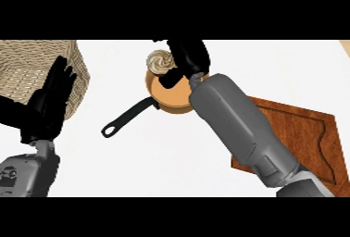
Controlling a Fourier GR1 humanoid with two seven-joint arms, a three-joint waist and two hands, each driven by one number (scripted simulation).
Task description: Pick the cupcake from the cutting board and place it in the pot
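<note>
Head view: right hand [187, 54], black fingers curled round a pale swirl-topped cupcake [161, 61], holds it over the far rim of a small copper-coloured round pot [171, 96] with a long black handle. The cupcake sits at the pot's upper-left edge, partly past the rim; cannot tell whether it touches the pot. The grey right forearm runs diagonally across, hiding the pot's right side and part of a reddish-brown wooden cutting board [301, 134] at right. Left hand [51, 95] rests at the left, fingers straight and up, in front of a woven tan wicker basket [27, 65]. White counter [157, 162] beneath everything.
</note>
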